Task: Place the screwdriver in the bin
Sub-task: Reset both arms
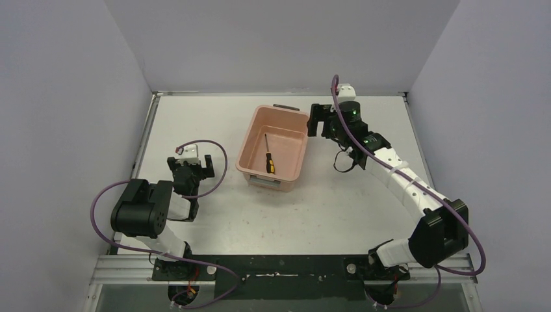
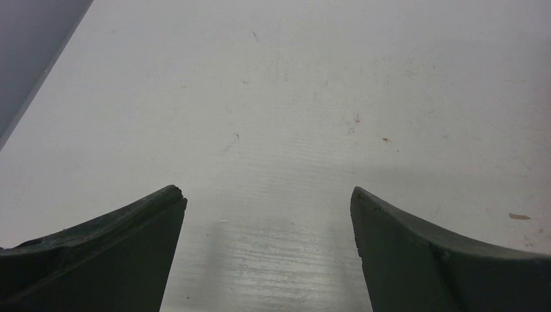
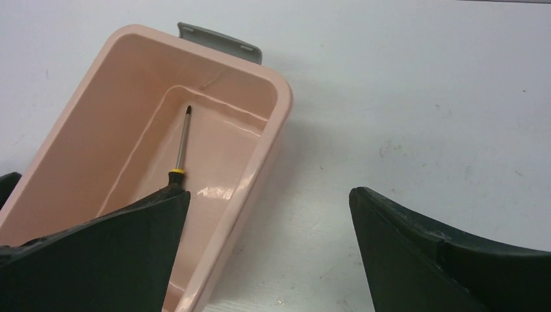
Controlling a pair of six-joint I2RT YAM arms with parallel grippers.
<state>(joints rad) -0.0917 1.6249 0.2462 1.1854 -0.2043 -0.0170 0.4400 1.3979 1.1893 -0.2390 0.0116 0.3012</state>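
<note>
**A:** Start at the right gripper point(image 3: 266, 195). What is it doing?

**B:** Its jaws are spread wide with nothing between them. It hangs just beside the right long wall of the bin point(image 1: 245, 140), towards the far end, over bare counter point(image 1: 364, 214).

**A:** And the screwdriver point(image 3: 180, 146)?

**B:** It lies flat on the bin floor with its tip towards the far end and its yellow-and-black handle towards the near end. By my reading, the task looks done.

**A:** What about the left gripper point(image 2: 268, 194)?

**B:** It is also parted and empty. It sits low over the counter, well apart from the bin on its left side.

**A:** What could still go wrong?

**B:** The right gripper is close to the rim. If it pulls back sideways or low rather than lifting clear, a finger could clip the wall and shove or tip the light tub. That might send the screwdriver sliding, or even spill it out. I see little risk from the left arm, given where it sits.

**A:** And the counts?

**B:** One screwdriver, one bin, and two grippers. There is nothing else on the counter that I can make out.
</note>
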